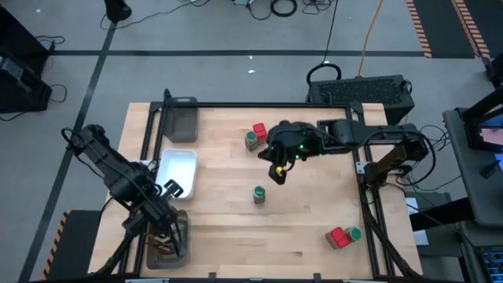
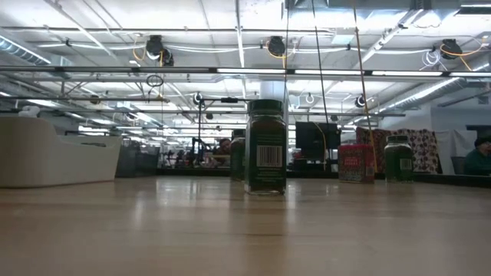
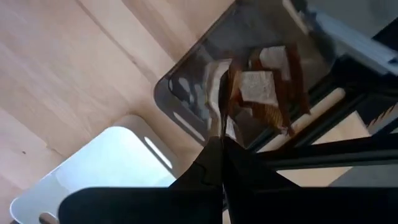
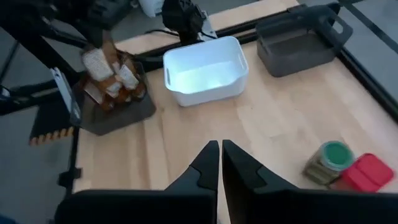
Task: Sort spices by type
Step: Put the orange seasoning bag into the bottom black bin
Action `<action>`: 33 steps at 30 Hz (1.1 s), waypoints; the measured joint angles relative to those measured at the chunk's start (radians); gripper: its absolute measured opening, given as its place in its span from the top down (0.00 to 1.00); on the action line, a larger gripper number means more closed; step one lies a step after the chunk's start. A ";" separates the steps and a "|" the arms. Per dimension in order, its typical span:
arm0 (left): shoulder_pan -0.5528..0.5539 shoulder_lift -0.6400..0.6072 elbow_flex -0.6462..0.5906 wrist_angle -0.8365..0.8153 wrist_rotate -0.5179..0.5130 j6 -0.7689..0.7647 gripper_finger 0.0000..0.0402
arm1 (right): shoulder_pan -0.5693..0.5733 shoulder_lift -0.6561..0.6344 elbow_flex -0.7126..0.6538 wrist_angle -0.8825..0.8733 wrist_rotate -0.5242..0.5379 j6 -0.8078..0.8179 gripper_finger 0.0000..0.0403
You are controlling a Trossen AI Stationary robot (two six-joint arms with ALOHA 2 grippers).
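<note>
Near the table's front left corner, my left gripper [image 3: 222, 148] is shut on a brown-orange sachet [image 4: 96, 62] over a grey plastic tray [image 1: 182, 253] that holds several more sachets [image 3: 267, 93]. My right gripper [image 4: 221, 152] hangs shut and empty above the table's middle, near a green-lidded jar [image 1: 259, 193] that stands on its base. A red box [image 1: 259, 130] and a jar [image 1: 251, 141] stand at the far middle. Another red box [image 1: 338, 237] and jar [image 1: 353, 233] stand at the near right. My left gripper pinches the sachet between its two fingers, which come from above and point down. In the left wrist view the sachet shows edge-on [image 3: 224, 118], running straight out from the fingertips. It hangs below the fingers, above the sachets in the tray.
A white dish [image 1: 177, 169] sits at the left, just beyond the sachet tray. A second grey plastic tray [image 1: 182, 118] stands at the far left corner. A black frame [image 1: 365, 189] borders the table. Bare wood lies between the middle jar and the near edge.
</note>
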 joint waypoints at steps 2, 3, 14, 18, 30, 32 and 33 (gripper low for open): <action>-0.009 0.000 -0.021 0.005 0.000 0.000 1.00 | 0.021 0.008 0.000 0.010 0.004 0.024 1.00; -0.015 0.000 -0.030 0.012 0.000 -0.001 1.00 | 0.030 0.013 0.000 0.009 0.004 0.035 1.00; -0.027 0.000 -0.099 0.122 -0.025 0.021 1.00 | 0.068 0.081 0.000 0.048 0.048 0.088 1.00; -0.039 0.000 -0.123 0.118 -0.026 0.050 1.00 | 0.070 0.087 0.000 0.048 0.046 0.092 1.00; -0.042 0.000 -0.218 0.126 -0.074 0.100 1.00 | 0.070 0.091 0.000 0.040 0.045 0.092 1.00; -0.041 0.000 -0.233 0.132 -0.074 0.105 1.00 | 0.070 0.091 0.000 0.040 0.044 0.091 1.00; -0.042 0.000 -0.242 0.137 -0.074 0.105 1.00 | 0.070 0.091 0.000 0.038 0.044 0.090 1.00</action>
